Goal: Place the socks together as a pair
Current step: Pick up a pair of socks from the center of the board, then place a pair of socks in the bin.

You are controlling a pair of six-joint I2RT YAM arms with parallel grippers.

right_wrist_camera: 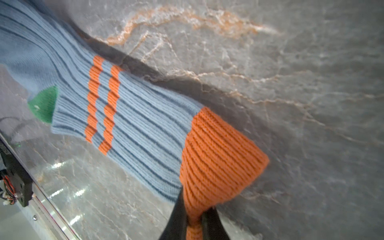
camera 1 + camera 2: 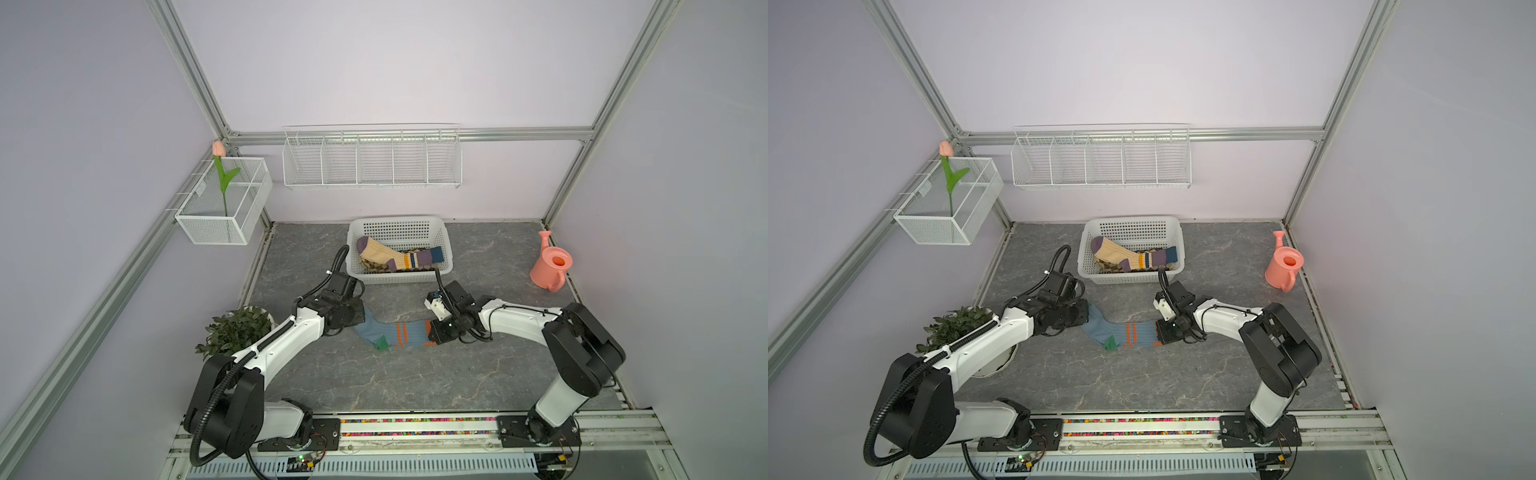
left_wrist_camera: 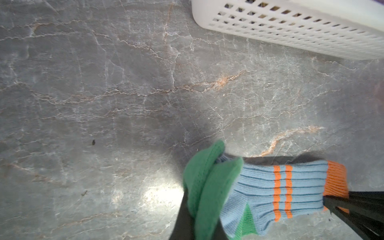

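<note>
A blue-grey sock (image 2: 395,334) (image 2: 1125,332) with a green heel patch, two orange stripes and an orange cuff lies stretched on the grey marble table between my two grippers. My left gripper (image 2: 359,320) (image 3: 200,224) is shut on its bunched green toe (image 3: 207,182). At the other end, my right gripper (image 2: 432,332) (image 1: 194,220) is shut on the orange cuff (image 1: 218,153). A cream sock (image 2: 395,257) with purple, navy and yellow stripes lies in the white basket (image 2: 399,226) over argyle socks (image 2: 374,266) that are mostly hidden.
The basket stands just behind the grippers. A pink watering can (image 2: 550,266) is at the back right and a potted plant (image 2: 237,330) sits beside the left arm. Wire racks (image 2: 372,160) and a tulip (image 2: 224,174) hang on the walls.
</note>
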